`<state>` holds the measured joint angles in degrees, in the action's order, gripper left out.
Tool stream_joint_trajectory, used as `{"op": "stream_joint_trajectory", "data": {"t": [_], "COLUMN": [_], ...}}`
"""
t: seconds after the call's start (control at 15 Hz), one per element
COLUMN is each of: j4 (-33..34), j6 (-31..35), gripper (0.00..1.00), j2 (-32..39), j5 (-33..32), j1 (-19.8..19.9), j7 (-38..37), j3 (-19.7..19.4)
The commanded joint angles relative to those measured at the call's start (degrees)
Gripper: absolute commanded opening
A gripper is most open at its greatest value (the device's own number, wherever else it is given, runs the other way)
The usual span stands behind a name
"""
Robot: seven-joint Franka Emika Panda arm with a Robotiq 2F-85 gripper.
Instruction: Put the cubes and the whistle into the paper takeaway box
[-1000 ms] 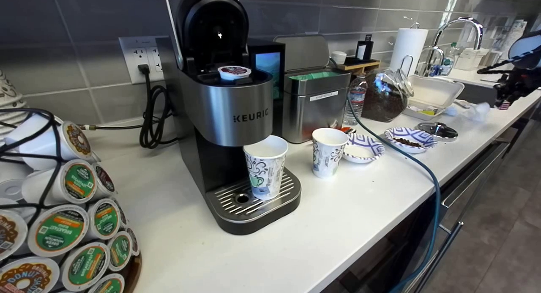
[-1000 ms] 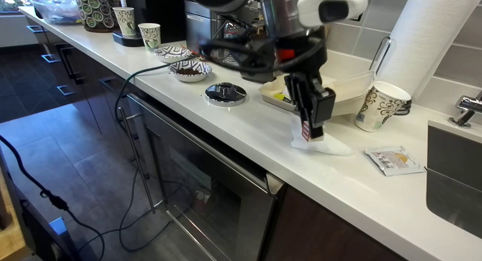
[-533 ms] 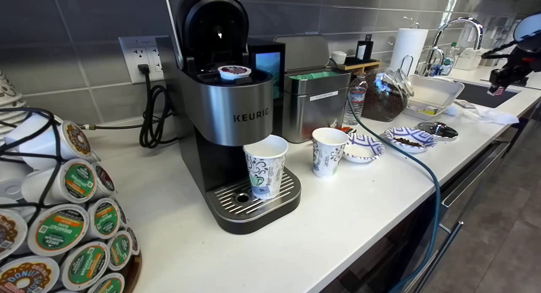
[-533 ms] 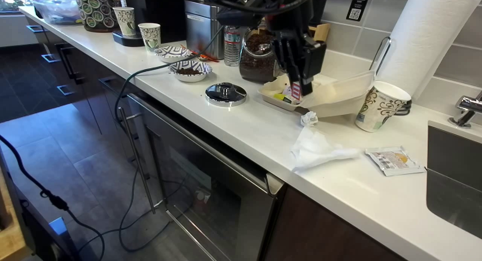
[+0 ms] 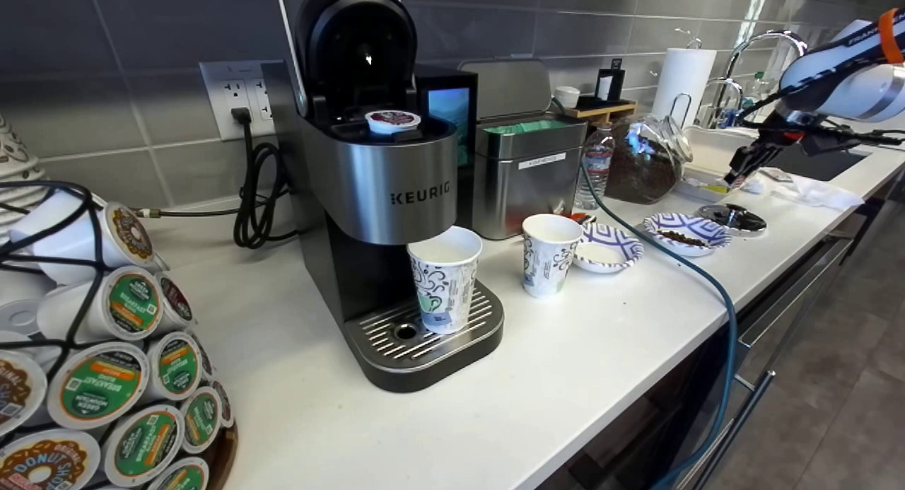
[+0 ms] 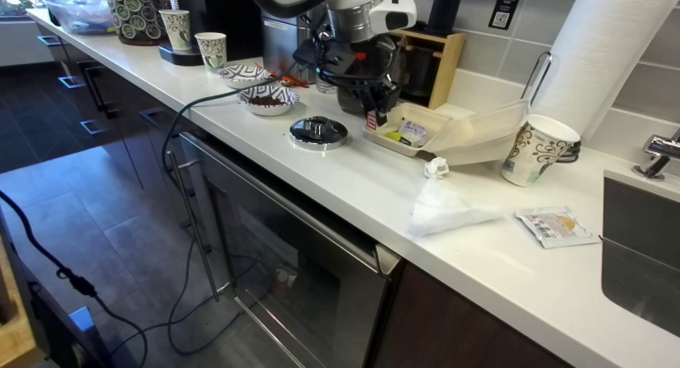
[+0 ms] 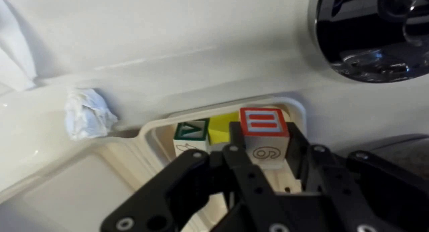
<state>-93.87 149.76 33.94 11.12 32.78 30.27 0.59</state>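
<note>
The gripper [image 7: 264, 137] is clasping a red-edged cube [image 7: 263, 121] between its two fingers, holding it over the end of the takeaway box [image 6: 390, 144] nearest the glass jar [image 5: 670, 140]; whether the cube is touching the box, I cannot tell. The box is sitting nearer the back edge of the countertop [image 6: 366, 193] than the front edge, its cover [image 6: 481, 131] standing open and tilting up. Inside, along the wall facing the front edge, a green-edged cube [image 7: 191, 138] is resting just beside a yellow thing [image 7: 221, 126]; whether that is the whistle, I cannot tell. A small dark speck [image 7: 287, 189] is showing on the box's floor. By the back edge the jar is holding dark contents [image 5: 633, 172], and near it a steel bin [image 5: 520, 200] is standing with green material [image 5: 529, 126] showing at its mouth. Closer to the front edge, a patterned bowl [image 6: 268, 111] is holding dark grains [image 6: 265, 100], and another patterned bowl [image 6: 244, 71] is standing just beside it. Farther along the back edge, a coffee machine [image 5: 396, 193] is carrying a pod [image 5: 392, 121] up top and a paper cup [image 5: 445, 285] on its drip tray [image 5: 385, 347]. Toward the sink [image 6: 640, 211], another cup [image 6: 536, 150] is standing beside the box's cover, and a white sheet [image 6: 446, 211] is lying near the front edge.
</note>
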Motion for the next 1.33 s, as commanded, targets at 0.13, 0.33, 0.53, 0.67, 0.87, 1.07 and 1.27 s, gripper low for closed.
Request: {"op": "stream_joint_trajectory", "data": {"t": [0.13, 0.33, 0.53, 0.67, 0.87, 1.07, 1.27], "j4": [7.76, 11.7, 13.27, 11.98, 5.34, -0.75, -8.45], "j6": [7.16, 7.94, 5.58, 3.3, -6.61, -14.44, -17.33], "gripper": [0.09, 0.47, 0.73, 0.88, 1.0, 1.0, 1.0], "j2": [7.28, 9.86, 9.7, 6.88, -2.07, -9.03, -16.94], "j5": [2.01, -0.58, -0.27, 1.18, 3.38, 5.08, 14.15], "j1": [0.92, -0.29, 1.14, 3.81, 10.52, 16.51, 19.06], "j7": [3.18, -0.03, -0.05, 1.97, 11.67, 23.1, 34.14], "j3": [4.3, 2.27, 2.52, 4.45, 8.46, 10.29, 7.75]}}
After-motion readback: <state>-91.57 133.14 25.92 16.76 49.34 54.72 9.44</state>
